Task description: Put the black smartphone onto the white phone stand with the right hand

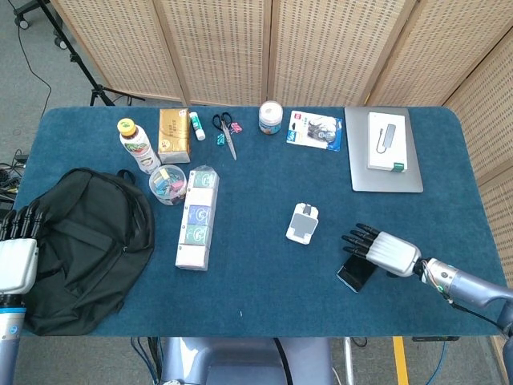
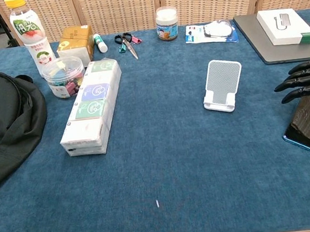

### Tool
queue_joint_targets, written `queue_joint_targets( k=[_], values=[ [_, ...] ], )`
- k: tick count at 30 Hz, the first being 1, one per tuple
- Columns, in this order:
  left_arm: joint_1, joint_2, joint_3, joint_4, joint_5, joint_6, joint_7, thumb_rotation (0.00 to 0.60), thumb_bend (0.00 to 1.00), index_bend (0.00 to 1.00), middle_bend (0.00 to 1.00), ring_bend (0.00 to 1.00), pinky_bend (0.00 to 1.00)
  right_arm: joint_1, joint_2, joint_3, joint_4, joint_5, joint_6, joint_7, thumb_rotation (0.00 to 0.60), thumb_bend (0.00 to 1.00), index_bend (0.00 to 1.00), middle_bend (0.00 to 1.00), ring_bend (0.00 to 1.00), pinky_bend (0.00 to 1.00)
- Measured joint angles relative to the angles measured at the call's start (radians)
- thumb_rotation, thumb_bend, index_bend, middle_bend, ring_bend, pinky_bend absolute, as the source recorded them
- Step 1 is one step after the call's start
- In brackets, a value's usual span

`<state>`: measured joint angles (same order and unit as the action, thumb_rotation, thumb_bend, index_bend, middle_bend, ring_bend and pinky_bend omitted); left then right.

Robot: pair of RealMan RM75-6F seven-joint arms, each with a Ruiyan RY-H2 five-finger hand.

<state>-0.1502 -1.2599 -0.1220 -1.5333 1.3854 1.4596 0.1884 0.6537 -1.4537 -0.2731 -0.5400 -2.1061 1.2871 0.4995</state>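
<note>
A: Head view: right hand point(image 1: 387, 250) hovers over black smartphone point(image 1: 357, 273), fingers point(image 1: 357, 239) spread, holding nothing. Phone flat on bench point(image 1: 264, 184), near-right of white phone stand point(image 1: 303, 223).

B: Advise lowering, pinching the long edges. Contact unclear; hand hides the phone's far end. Left hand point(image 1: 16, 261): open, holding nothing.

Woven folding screens point(image 1: 272, 48) stand behind the blue table point(image 1: 264, 192) on grey floor point(image 1: 32, 72).
</note>
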Motion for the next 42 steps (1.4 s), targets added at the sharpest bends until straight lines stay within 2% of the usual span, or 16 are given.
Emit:
queue_joint_targets(
  k=[6,17,25,30,34,36,39,42],
  values=[
    [-0.002,-0.002,-0.001,-0.002,-0.003,0.000,0.005,0.600,0.06,0.00,0.00,0.00,0.00,-0.009,-0.040,-0.032,0.066,0.016,0.017,0.038,0.600,0.00,0.10,0.01,0.00,0.00],
    [-0.001,-0.003,0.001,-0.004,-0.002,0.008,0.007,0.600,0.06,0.00,0.00,0.00,0.00,-0.010,-0.079,-0.055,0.122,0.041,0.031,0.074,0.600,0.00,0.10,0.01,0.00,0.01],
    [0.000,-0.003,0.004,-0.005,0.001,0.010,0.004,0.600,0.06,0.00,0.00,0.00,0.00,-0.018,-0.114,-0.083,0.161,0.049,0.026,0.090,0.600,0.00,0.18,0.06,0.00,0.03],
    [-0.001,-0.003,0.005,-0.008,0.001,0.010,0.006,0.600,0.06,0.00,0.00,0.00,0.00,-0.025,-0.131,-0.088,0.183,0.064,0.023,0.105,0.600,0.03,0.29,0.15,0.04,0.09],
    [-0.001,-0.003,0.006,-0.010,0.001,0.009,0.006,0.600,0.06,0.00,0.00,0.00,0.00,-0.033,-0.143,-0.088,0.202,0.077,0.021,0.115,0.600,0.11,0.38,0.27,0.11,0.17],
    [-0.001,-0.004,0.006,-0.011,0.000,0.009,0.006,0.600,0.06,0.00,0.00,0.00,0.00,-0.041,-0.150,-0.085,0.213,0.087,0.025,0.121,0.600,0.19,0.46,0.34,0.18,0.22],
    [-0.001,-0.004,0.007,-0.012,0.000,0.009,0.005,0.600,0.06,0.00,0.00,0.00,0.00,-0.052,-0.160,-0.082,0.231,0.097,0.035,0.130,0.600,0.26,0.49,0.41,0.26,0.28],
    [-0.001,-0.003,0.007,-0.014,0.001,0.008,0.003,0.600,0.06,0.00,0.00,0.00,0.00,-0.061,-0.166,-0.079,0.245,0.106,0.047,0.140,0.600,0.26,0.52,0.45,0.31,0.32]
  ],
)
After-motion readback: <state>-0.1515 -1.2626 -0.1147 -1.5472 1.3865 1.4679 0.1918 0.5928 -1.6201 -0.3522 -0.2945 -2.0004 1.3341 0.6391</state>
